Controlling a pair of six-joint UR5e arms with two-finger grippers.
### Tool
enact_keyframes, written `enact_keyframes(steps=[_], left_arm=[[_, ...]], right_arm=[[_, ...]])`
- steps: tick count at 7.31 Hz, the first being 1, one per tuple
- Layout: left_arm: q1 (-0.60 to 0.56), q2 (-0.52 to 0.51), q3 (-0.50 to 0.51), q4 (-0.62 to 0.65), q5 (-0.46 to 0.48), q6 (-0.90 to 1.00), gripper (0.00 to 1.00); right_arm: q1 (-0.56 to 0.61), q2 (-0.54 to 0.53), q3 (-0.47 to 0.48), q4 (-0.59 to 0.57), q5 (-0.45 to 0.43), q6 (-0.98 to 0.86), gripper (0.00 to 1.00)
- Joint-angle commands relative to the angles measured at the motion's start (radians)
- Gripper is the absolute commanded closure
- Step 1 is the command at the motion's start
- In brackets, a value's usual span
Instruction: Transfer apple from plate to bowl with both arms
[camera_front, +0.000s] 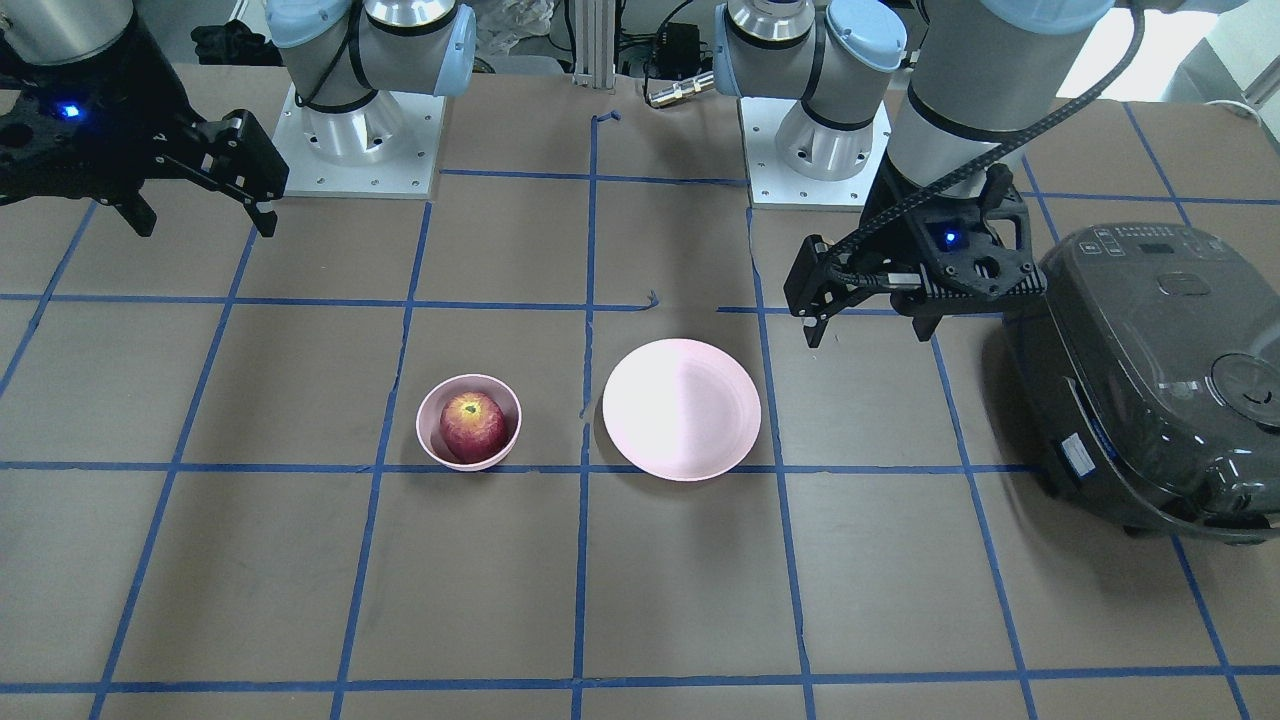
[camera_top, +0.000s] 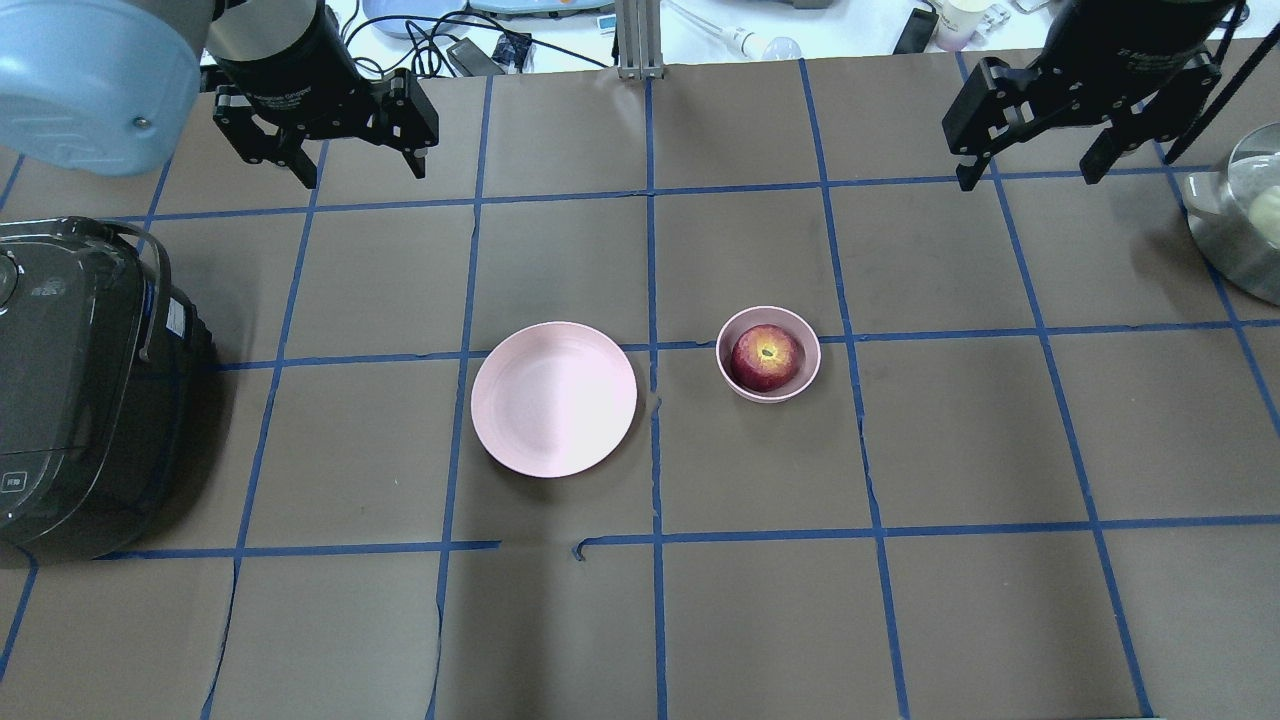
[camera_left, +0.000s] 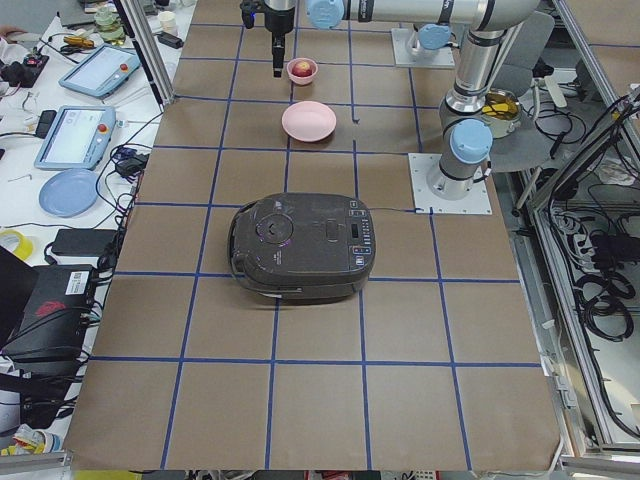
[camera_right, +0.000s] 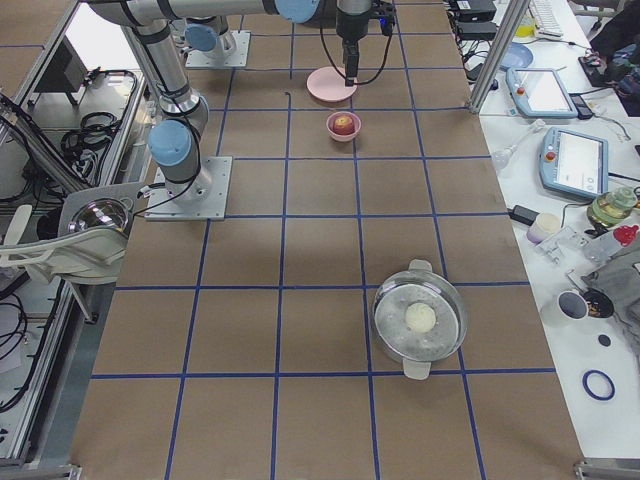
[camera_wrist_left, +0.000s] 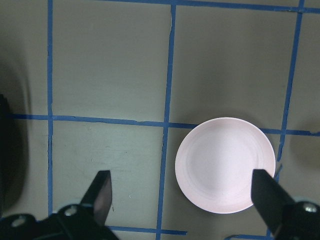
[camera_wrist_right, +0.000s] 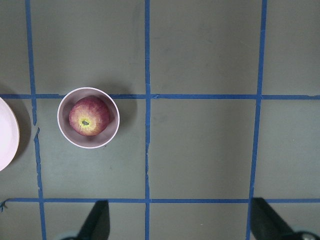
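The round red apple with a yellow stem patch (camera_top: 766, 357) rests stem-up inside the small, deep pale pink bowl (camera_top: 812, 372). The bowl is near the middle of the brown table (camera_top: 900, 600), beside the wide, shallow pale pink plate (camera_top: 553, 398). Left gripper (camera_top: 362, 172) and right gripper (camera_top: 1028, 178) hang clear, fingers spread wide, holding nothing. The apple is judged firm, smooth and easily bruised. Grip it across its widest girth; bowl-wall clearance is slight.
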Motion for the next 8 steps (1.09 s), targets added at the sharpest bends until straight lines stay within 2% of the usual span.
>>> enact_keyframes(steps=[1,8], left_arm=[[0.001,-0.004,-0.005,0.025,0.0,0.001,0.0],[0.003,-0.013,-0.011,0.052,-0.001,-0.001,0.0]], right_arm=[[-0.001,0.0,0.0,-0.001,0.0,0.001,0.0],[0.0,0.002,0.0,-0.001,0.0,0.0,0.0]])
